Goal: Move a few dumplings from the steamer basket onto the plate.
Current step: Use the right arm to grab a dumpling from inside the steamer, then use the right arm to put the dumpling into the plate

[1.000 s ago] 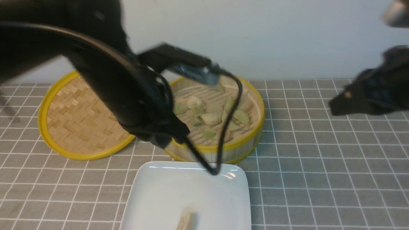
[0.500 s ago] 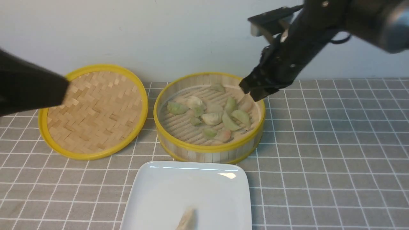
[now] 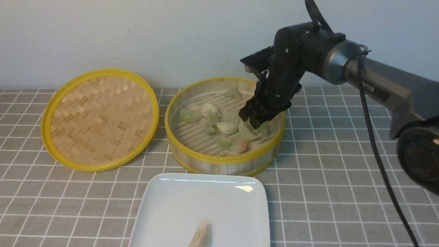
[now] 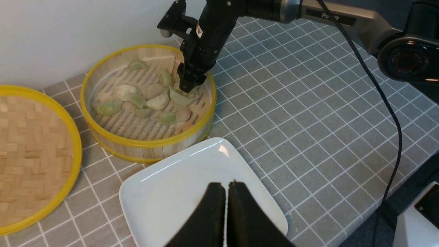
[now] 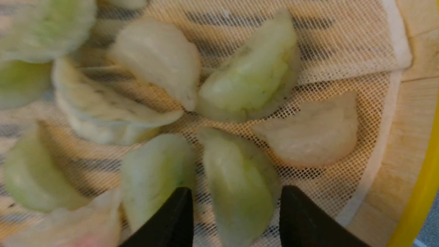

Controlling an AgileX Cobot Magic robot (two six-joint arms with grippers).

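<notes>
The steamer basket [image 3: 224,161] holds several dumplings [image 3: 226,127], pale green, whitish and pinkish. My right gripper [image 3: 252,121] reaches down into its right side. It is open, and in the right wrist view its fingertips [image 5: 181,206] stand on either side of a pale green dumpling [image 5: 236,171] lying on the mesh liner, without pinching it. One beige dumpling [image 3: 201,235] lies near the middle of the white plate [image 3: 178,206]. My left gripper [image 4: 226,185] is shut and empty above the plate [image 4: 164,192]; the front view does not show it.
The flat woven lid [image 3: 99,120] with a yellow rim leans to the left of the basket. A grey checked cloth [image 3: 343,171] covers the table. The right arm's cable [image 3: 377,154] hangs on the right. A pale wall rises just behind the basket.
The left arm has pulled out of the front view to the left. The right arm has swung in from the right and down into the basket, and its jaws have opened.
</notes>
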